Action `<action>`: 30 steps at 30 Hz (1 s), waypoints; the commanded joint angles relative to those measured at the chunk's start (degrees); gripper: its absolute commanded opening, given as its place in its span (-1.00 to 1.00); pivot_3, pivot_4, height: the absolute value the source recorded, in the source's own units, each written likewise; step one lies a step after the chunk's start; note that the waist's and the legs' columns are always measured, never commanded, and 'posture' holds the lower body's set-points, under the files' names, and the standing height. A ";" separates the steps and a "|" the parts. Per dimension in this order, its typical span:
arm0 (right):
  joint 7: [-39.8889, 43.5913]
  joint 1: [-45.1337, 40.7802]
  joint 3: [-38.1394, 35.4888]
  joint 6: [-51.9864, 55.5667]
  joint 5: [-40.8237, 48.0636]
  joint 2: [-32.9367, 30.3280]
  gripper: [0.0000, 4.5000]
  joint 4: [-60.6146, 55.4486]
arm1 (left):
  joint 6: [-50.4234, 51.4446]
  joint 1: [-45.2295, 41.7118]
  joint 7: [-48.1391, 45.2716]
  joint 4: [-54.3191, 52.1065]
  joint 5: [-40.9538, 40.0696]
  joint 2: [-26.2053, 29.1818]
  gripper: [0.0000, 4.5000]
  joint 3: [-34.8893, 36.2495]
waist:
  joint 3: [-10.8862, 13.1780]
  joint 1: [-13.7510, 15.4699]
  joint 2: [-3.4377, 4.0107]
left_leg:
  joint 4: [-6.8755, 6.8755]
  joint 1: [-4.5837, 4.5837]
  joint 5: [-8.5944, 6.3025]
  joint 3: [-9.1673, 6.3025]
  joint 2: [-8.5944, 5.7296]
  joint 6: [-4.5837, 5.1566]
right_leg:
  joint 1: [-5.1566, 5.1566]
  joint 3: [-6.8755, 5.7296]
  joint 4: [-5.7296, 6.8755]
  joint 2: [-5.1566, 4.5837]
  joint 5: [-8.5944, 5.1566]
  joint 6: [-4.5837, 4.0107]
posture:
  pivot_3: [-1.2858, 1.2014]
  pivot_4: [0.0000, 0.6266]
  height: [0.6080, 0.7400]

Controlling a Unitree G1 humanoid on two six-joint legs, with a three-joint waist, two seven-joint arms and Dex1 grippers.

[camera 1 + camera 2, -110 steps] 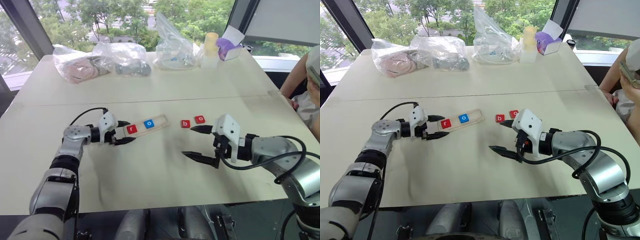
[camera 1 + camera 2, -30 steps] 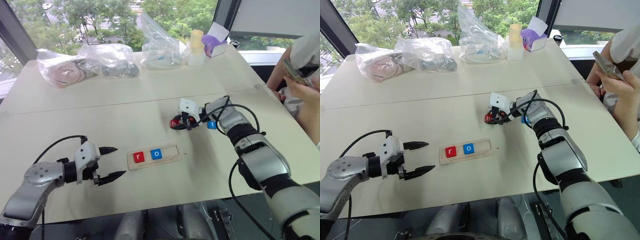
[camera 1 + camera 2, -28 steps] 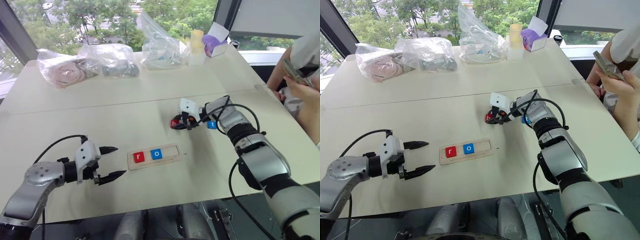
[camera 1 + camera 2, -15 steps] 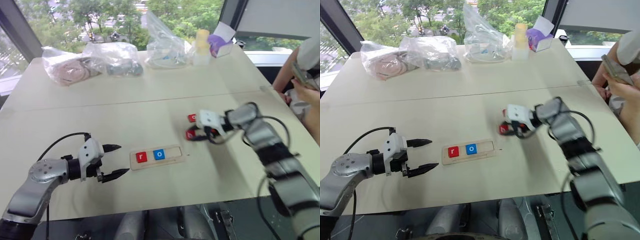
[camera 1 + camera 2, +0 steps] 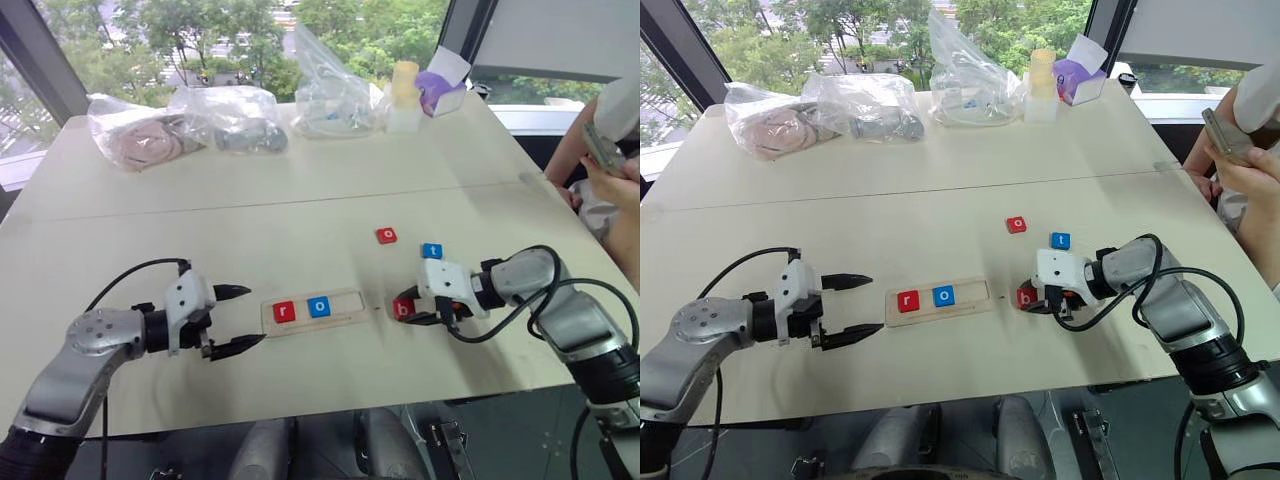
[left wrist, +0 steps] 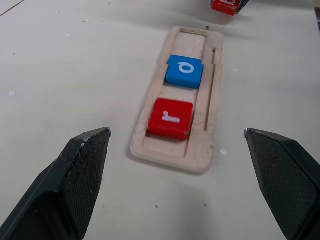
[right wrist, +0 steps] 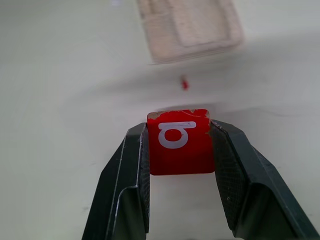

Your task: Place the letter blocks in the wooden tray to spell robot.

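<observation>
We see the wooden tray [image 5: 319, 310] lying flat on the bench [image 5: 300, 210], near its front edge. 2 letter blocks sit in the tray's slot: the red r block [image 5: 284, 312] at the left end and the blue o block [image 5: 319, 307] just beside it. The rest of the slot is bare.

The right pincer [image 5: 408, 309] is closed on the red b block [image 5: 403, 308], just off the tray's right end. The right wrist view shows what the head views do not: both black fingers [image 7: 231, 165] press the block's 2 opposite sides, the white letter faces the camera, and the tray's end lies just past the block.

The left pincer [image 5: 240, 317] hovers just off the tray's left end with its fingers spread wide and nothing between them. The left wrist view shows the tray running lengthwise away from the pincer, centred in the gap, with r nearest and o behind it.

The head views show 2 loose blocks farther back on the bench: the red o block [image 5: 386, 236] and the blue t block [image 5: 432, 251], near each other but apart.
</observation>
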 commanded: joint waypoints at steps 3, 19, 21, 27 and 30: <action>-1.21 -2.72 0.91 -4.27 -2.12 0.18 -0.49 3.22 | 1.27 -1.43 0.99 -2.22 -0.56 -0.85 1.00 -0.56 | 0.00 -0.03 0.00 | 0.00 0.00 0.00 0.00 0.00 0.00 | 0.00 0.00 0.00 0.00 0.00 0.01 | 0.03 -0.52 1.00; -21.50 6.46 -15.70 30.62 6.80 5.99 0.99 -17.22 | -4.35 4.10 0.50 -0.27 0.82 -2.09 1.00 -0.33 | -0.05 0.43 -0.08 | -0.01 -0.02 0.00 -0.05 0.00 0.00 | 0.00 0.01 0.00 -0.08 -0.02 -0.04 | 0.03 -0.52 1.00; -26.45 8.29 -17.92 39.19 8.02 9.39 0.99 -21.56 | -5.24 4.15 0.13 0.70 0.94 -2.13 1.00 -0.47 | -0.05 0.73 -0.07 | -0.01 -0.05 0.00 -0.03 0.00 0.00 | -0.04 0.02 -0.01 -0.10 -0.02 -0.04 | 0.03 -0.52 1.00; -30.73 13.91 -20.10 46.68 12.50 13.44 0.99 -31.16 | -7.53 2.81 -1.88 4.14 1.46 -2.39 1.00 -1.47 | -0.05 1.23 -0.04 | -0.02 -0.07 0.00 -0.01 0.01 0.00 | -0.08 0.03 -0.02 -0.09 -0.02 -0.05 | 0.03 -0.52 1.00; -28.21 14.29 -17.77 41.61 12.91 9.32 0.99 -30.32 | -7.83 1.84 -2.53 5.16 1.65 -2.47 1.00 -1.82 | -0.06 1.28 -0.06 | 0.02 -0.07 0.00 0.02 -0.02 0.00 | -0.03 -0.03 -0.05 -0.08 -0.02 -0.03 | 0.03 -0.52 1.00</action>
